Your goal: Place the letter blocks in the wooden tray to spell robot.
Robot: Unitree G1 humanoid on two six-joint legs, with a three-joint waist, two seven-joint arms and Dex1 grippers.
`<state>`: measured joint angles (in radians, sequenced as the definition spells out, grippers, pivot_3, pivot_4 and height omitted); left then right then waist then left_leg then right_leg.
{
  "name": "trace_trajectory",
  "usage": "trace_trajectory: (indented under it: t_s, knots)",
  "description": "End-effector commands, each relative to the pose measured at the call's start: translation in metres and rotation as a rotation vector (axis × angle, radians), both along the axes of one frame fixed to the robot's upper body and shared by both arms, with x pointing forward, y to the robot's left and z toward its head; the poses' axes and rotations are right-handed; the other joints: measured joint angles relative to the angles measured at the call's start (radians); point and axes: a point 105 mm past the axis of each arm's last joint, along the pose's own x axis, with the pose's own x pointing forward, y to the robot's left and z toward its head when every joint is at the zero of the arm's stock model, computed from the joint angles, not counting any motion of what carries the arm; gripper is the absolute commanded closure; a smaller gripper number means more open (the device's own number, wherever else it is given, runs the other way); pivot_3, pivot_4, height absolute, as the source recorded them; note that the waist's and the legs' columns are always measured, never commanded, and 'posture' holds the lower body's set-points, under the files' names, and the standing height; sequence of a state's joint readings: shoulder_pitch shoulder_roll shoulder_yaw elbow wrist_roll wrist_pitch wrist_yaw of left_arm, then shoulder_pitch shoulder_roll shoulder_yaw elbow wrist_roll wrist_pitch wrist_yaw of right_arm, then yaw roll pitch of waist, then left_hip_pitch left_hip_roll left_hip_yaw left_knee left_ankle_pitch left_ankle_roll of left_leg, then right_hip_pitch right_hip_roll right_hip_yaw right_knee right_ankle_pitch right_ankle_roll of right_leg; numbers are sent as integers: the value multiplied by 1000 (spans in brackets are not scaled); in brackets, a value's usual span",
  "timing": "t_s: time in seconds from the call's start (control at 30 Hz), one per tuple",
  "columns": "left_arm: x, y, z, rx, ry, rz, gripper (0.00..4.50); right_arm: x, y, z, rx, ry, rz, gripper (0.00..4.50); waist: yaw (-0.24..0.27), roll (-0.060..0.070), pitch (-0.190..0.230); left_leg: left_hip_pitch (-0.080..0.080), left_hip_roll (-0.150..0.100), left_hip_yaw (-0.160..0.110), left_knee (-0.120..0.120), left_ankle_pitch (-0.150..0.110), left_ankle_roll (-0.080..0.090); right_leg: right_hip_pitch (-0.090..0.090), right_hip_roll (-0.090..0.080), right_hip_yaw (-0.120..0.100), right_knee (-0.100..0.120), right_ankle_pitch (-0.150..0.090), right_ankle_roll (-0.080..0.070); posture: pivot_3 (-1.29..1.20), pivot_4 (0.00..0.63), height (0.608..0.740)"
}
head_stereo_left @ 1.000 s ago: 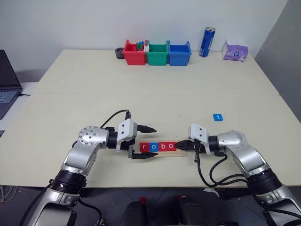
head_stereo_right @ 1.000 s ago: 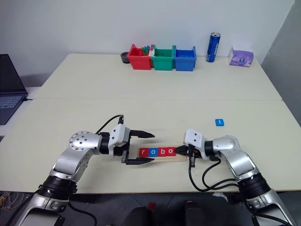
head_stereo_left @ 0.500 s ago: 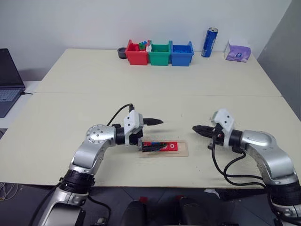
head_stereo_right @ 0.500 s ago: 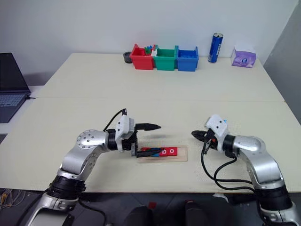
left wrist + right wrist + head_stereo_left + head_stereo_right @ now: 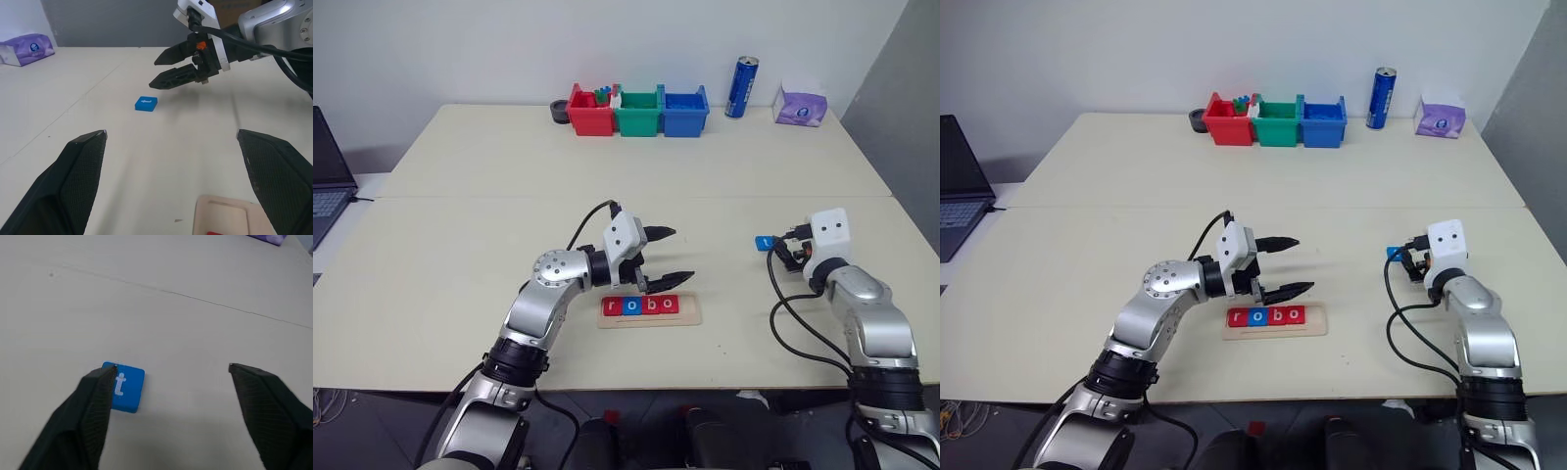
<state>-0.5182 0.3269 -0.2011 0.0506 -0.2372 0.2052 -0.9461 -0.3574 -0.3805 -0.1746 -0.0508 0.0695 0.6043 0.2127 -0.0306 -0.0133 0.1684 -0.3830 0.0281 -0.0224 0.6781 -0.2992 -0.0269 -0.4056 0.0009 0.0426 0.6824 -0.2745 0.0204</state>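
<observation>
Letter blocks r, o, b, o (image 5: 640, 305) sit in the wooden tray (image 5: 691, 316), lower centre of the frame; its last slot is vacant. Blue "t" block (image 5: 764, 243) lies on the pale surface (image 5: 460, 245), centre right. Right gripper (image 5: 171, 396) fingers are spread wide just before it, empty. Left gripper (image 5: 668, 256) fingers gape, empty, above the tray. Coloured bins (image 5: 638, 110), blue can (image 5: 741, 87) and tissue pack (image 5: 800, 104) line the far edge.

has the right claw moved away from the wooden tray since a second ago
Yes. The right claw has swung away from the right end of the wooden tray and now sits open by the blue t block, off to the tray's right and farther up the table.
</observation>
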Motion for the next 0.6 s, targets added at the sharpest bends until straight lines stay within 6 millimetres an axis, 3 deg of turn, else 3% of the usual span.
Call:
trace_trajectory:
  t_s: [0.03, 0.3, 0.6]
  knots:
    - [2, -2, 11, -9, -60, 2, 0, 3, 1, 10, 64, -38, -72, 28, 0, 0, 0, 0, 0, 0, 0, 0, 0, 0, 0, 0, 0, 0, 0, 0, 150, 740]
    - [2, 0, 11, -7, -65, 5, 0, 5, 16, -4, 132, 6, -77, 28, 1, 0, 0, -1, 0, 0, 0, 0, 0, 0, -1, 0, -1, 0, 0, 0, 150, 740]
    - [0, 0, 10, 2, -64, -10, 0, 12, 16, -21, 157, 53, -94, 28, 1, 0, 0, 0, 0, 0, 0, 0, 0, 0, -1, 0, 0, 0, 0, 0, 150, 740]
